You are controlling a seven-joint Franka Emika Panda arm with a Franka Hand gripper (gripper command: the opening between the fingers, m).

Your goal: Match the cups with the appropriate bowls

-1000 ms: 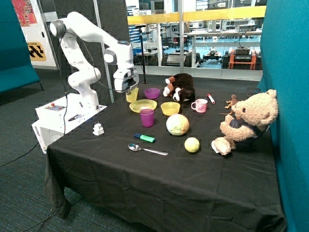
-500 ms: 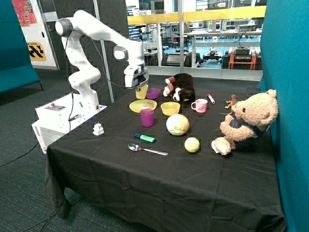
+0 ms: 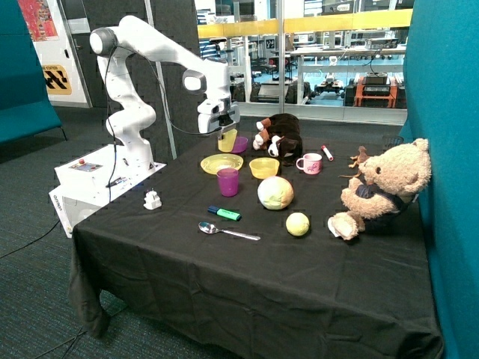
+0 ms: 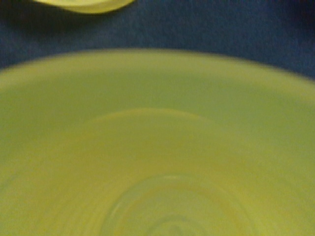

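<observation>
My gripper (image 3: 224, 132) is shut on the yellow cup (image 3: 227, 140) and holds it in the air above the far edge of the shallow yellow plate (image 3: 221, 164). The purple bowl (image 3: 241, 145) sits just behind the held cup, partly hidden by it. Beside the plate stands the yellow bowl (image 3: 263, 167). The purple cup (image 3: 227, 182) stands upright in front of the plate. In the wrist view the yellow cup's inside (image 4: 162, 162) fills almost everything, with dark cloth (image 4: 206, 24) beyond it and a yellow rim (image 4: 83, 5) at the edge.
A pink mug (image 3: 309, 163), a dark plush dog (image 3: 278, 134) and a red marker (image 3: 327, 152) lie at the back. A teddy bear (image 3: 382, 187), a pale green ball (image 3: 275, 193), a yellow ball (image 3: 298, 224), a spoon (image 3: 226, 231), a green highlighter (image 3: 224, 213) and a white plug (image 3: 153, 200) are nearer.
The gripper has carried the yellow cup across, from beside the yellow plate's outer edge to above its far edge, close to the purple bowl.
</observation>
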